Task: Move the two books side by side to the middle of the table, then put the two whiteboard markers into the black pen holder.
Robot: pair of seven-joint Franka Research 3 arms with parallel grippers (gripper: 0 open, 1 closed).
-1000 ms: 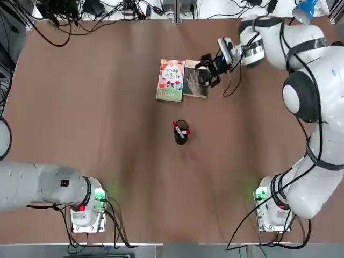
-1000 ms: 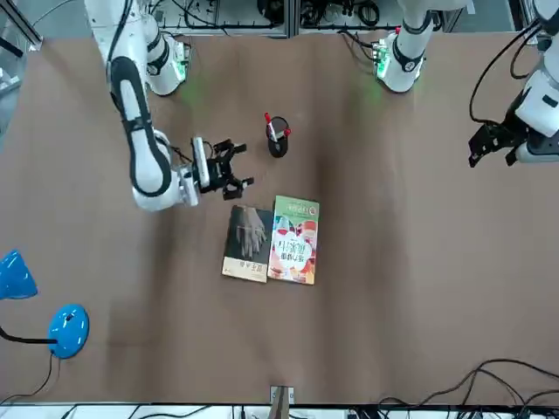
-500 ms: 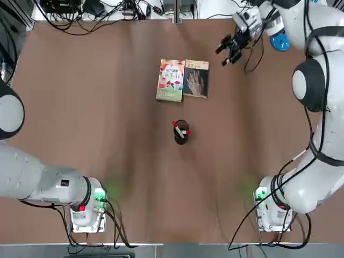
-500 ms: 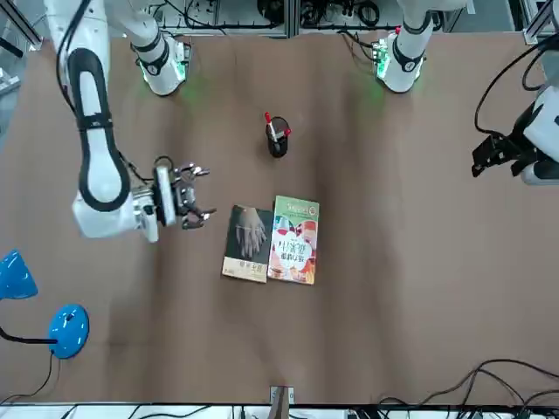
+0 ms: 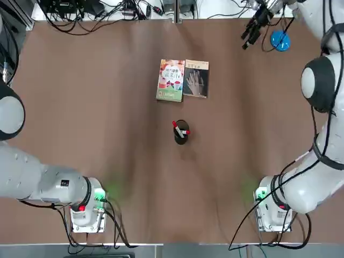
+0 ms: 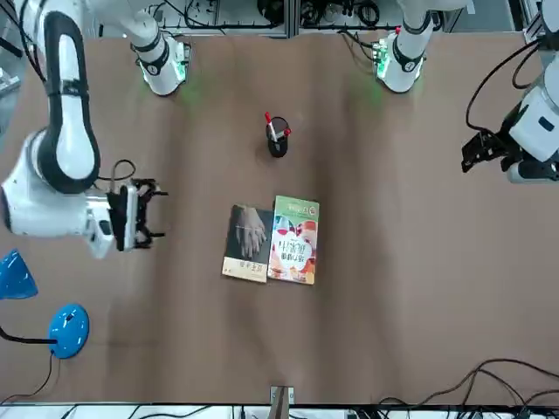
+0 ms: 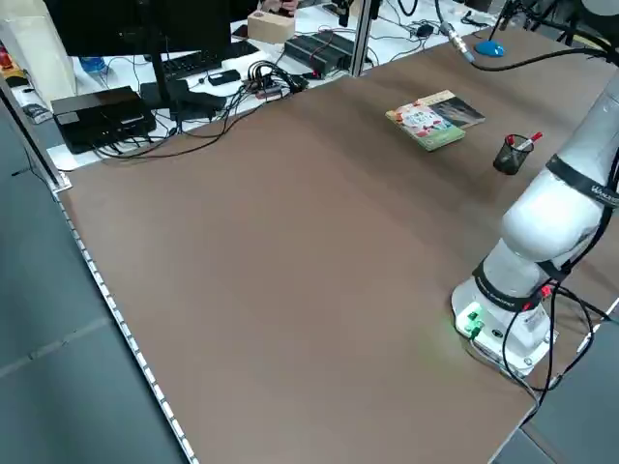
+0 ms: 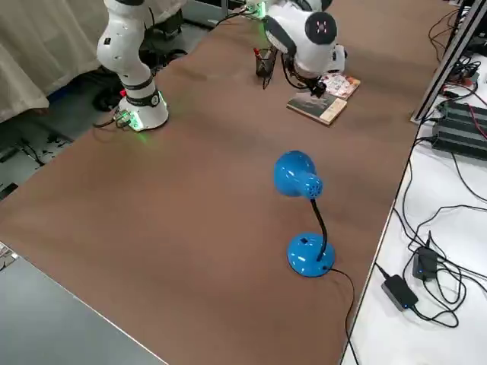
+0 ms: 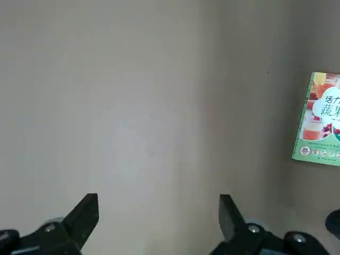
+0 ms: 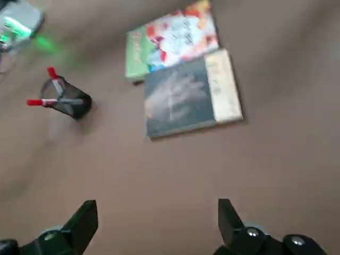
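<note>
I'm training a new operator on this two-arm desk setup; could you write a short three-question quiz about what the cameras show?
1. True or false: the colourful white, red and green book touches the dark grey book with a pale hand.
2. The red-capped white markers are: A) on the brown table B) in the round black pen holder C) gripped
3. Right gripper state?

Key: 1 true; 2 B; 3 open, empty.

Two glossy white arms with rounded grey joint caps; each round base glows green, with a red dot. Black cables trail to black tools.
</note>
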